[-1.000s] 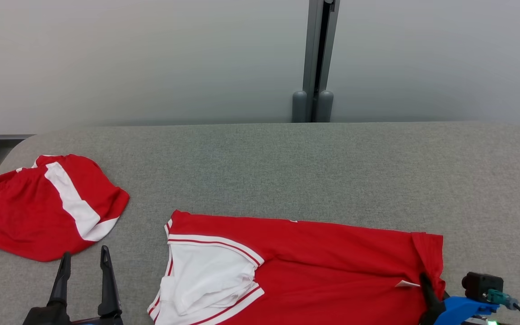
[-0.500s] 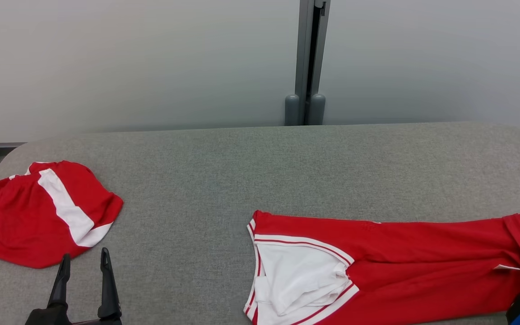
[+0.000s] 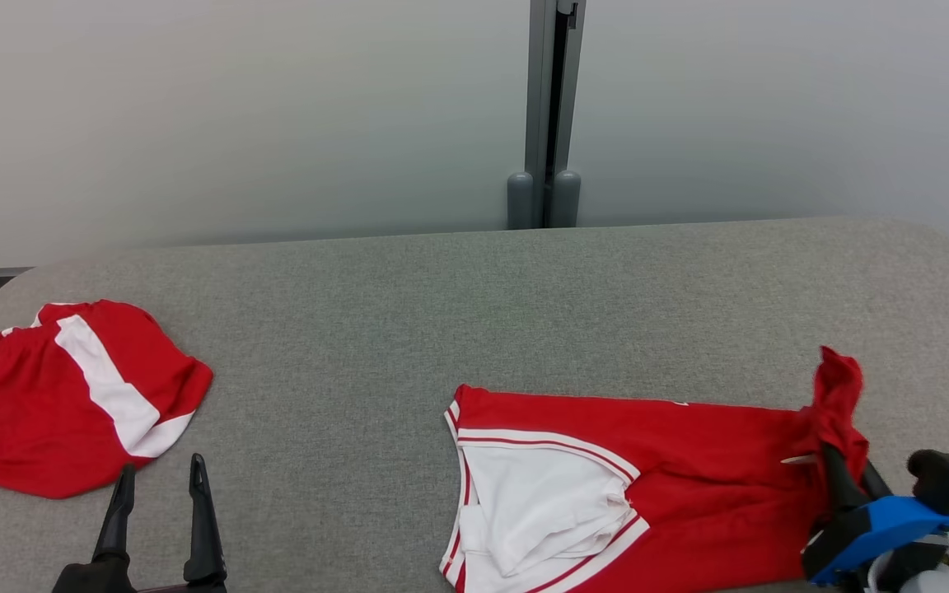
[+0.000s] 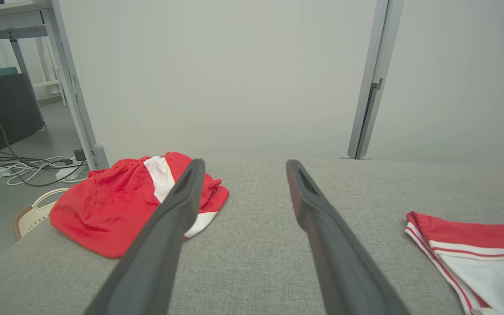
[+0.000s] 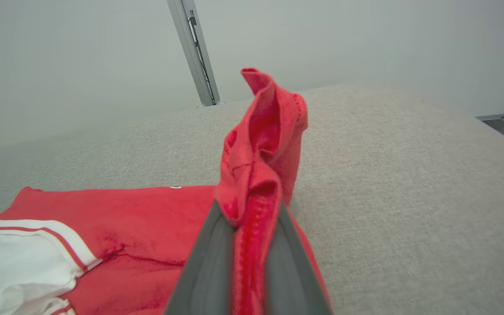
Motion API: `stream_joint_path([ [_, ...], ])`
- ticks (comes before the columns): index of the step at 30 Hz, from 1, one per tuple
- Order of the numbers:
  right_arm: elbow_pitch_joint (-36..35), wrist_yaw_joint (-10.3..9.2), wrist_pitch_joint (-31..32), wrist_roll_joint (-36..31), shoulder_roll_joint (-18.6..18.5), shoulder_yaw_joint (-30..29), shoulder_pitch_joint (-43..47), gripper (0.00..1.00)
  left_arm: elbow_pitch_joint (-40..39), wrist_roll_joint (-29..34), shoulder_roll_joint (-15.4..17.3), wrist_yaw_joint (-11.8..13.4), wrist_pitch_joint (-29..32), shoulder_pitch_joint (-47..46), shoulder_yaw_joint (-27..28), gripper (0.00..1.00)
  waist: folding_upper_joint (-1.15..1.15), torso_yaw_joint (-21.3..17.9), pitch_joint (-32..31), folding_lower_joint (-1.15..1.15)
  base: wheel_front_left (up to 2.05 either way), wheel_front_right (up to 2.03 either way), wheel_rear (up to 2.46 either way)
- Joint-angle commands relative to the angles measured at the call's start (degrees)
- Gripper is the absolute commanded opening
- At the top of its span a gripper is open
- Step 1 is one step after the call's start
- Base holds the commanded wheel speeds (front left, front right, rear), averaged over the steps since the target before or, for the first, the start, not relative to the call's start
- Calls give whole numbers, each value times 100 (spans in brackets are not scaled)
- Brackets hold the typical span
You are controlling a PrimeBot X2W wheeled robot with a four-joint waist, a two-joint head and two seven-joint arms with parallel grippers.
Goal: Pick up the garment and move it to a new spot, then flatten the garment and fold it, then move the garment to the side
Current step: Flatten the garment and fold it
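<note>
The garment (image 3: pixel 689 461) is a red shirt with a white, red-striped panel, lying flat on the grey table (image 3: pixel 441 313) at the right front. My right gripper (image 3: pixel 835 455) is shut on its right end, and that bunched red edge (image 5: pixel 265 131) stands up above the fingers (image 5: pixel 210 253) off the table. The rest of the garment (image 5: pixel 138 223) trails left on the surface. At the front left my left gripper (image 3: pixel 160 473) hovers open over bare table with nothing in it, its open fingers (image 4: pixel 177 205) pointing toward the far wall.
A second red and white garment (image 3: pixel 54 403) lies crumpled at the table's left end (image 4: pixel 112 205). A grey post (image 3: pixel 542 123) stands behind the table at the wall. A cream basket (image 4: pixel 33 210) and floor cables (image 4: pixel 15 168) are off the left edge.
The right gripper dragged the garment to the right across the table, then raised the held end so it stands up. The head camera shifted slightly. The left gripper stayed put.
</note>
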Motion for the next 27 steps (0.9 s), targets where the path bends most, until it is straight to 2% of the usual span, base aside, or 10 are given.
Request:
stream_joint_path([
  [1, -156, 1, 44, -55, 72, 79, 95, 0, -1, 44, -7, -17, -26, -23, -3, 100, 0, 10, 4, 0, 0, 0, 0],
  [6, -753, 1, 342, -125, 384, 511, 165, 0, 25, 49, -11, -37, -26, -72, -34, 100, 0, 62, 20, 0, 0, 0, 0],
  [12, -1117, 1, 596, -135, 723, 1087, 129, 0, 71, 48, -15, -53, -25, -134, -56, 100, 0, 156, 43, 0, 0, 0, 0],
  [23, -900, 1, 632, 166, 990, 2127, -247, 0, 141, 51, -20, -89, -26, -244, -141, 100, 0, 339, 98, 0, 0, 0, 0],
  [27, -747, 1, 529, 525, 997, 2486, -389, 0, 170, 43, -20, -90, -26, -279, -165, 100, 0, 408, 109, 0, 0, 0, 0],
])
